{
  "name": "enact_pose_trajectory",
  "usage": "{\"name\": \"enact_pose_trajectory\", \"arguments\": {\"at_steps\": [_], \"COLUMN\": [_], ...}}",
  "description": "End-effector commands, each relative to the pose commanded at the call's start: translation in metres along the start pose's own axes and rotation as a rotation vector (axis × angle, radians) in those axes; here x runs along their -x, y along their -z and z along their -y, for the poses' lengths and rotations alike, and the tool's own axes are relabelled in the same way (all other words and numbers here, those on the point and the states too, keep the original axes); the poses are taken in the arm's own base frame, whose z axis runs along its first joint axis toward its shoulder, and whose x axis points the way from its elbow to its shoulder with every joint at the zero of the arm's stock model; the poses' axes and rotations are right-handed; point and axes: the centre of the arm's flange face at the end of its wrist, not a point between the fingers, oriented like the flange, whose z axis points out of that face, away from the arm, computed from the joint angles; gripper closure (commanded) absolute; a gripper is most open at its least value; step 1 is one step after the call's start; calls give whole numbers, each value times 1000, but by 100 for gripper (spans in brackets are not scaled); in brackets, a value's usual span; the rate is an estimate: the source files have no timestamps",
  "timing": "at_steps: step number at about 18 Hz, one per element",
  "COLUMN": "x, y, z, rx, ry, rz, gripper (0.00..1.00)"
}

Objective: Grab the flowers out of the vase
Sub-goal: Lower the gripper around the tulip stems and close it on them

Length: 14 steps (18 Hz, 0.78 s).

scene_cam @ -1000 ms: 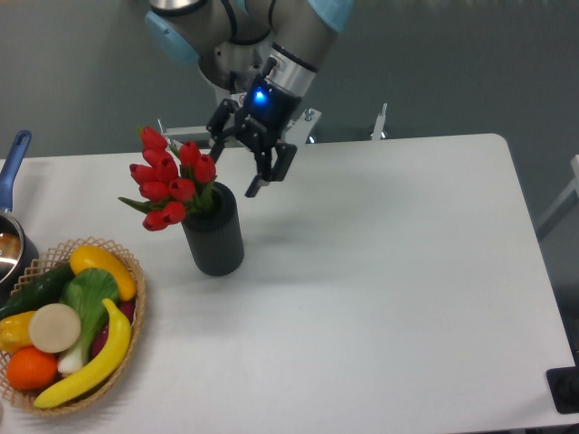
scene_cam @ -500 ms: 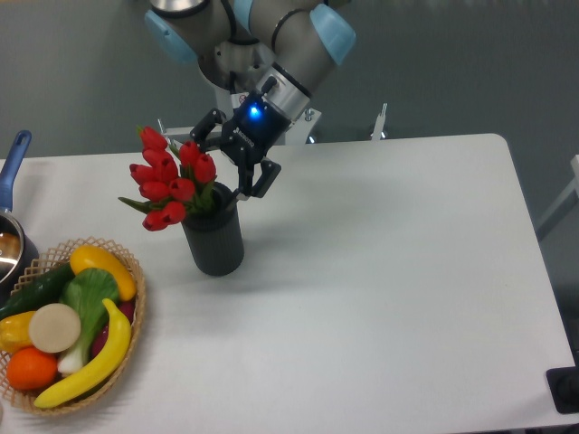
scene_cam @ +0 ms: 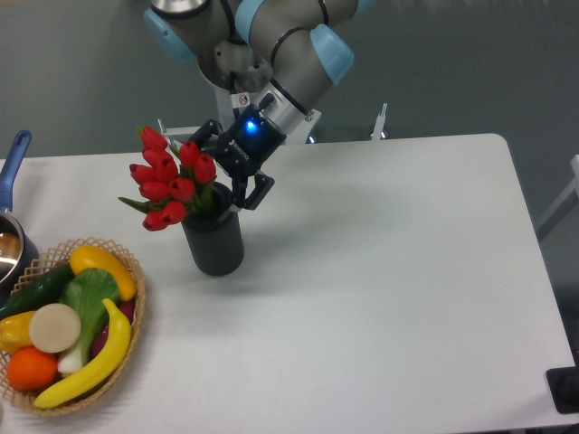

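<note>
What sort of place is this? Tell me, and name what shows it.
Probably a robot lab set up as a kitchen: a plain white table against a grey wall, a woven wicker basket of toy-like fruit and vegetables, and a dark ribbed vase of red tulips.

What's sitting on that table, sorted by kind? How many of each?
Bunch of flowers: 1
Vase: 1
Basket of fruit and vegetables: 1
Pot: 1
Total: 4
</note>
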Motion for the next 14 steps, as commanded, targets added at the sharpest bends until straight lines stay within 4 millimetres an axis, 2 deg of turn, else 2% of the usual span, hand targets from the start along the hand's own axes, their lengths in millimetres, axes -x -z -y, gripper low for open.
{"name": "enact_pose_trajectory", "arguments": {"at_steps": [2,3,5,14], "x": [-1,-2,-1,6], "y": [2,3,5,15], "z": [2,4,7,24], "rx": [10,10,9,8], "ry": [-12,-34,-58,-77], "rz": [6,9,14,38], "gripper": [74,84,97,98]}}
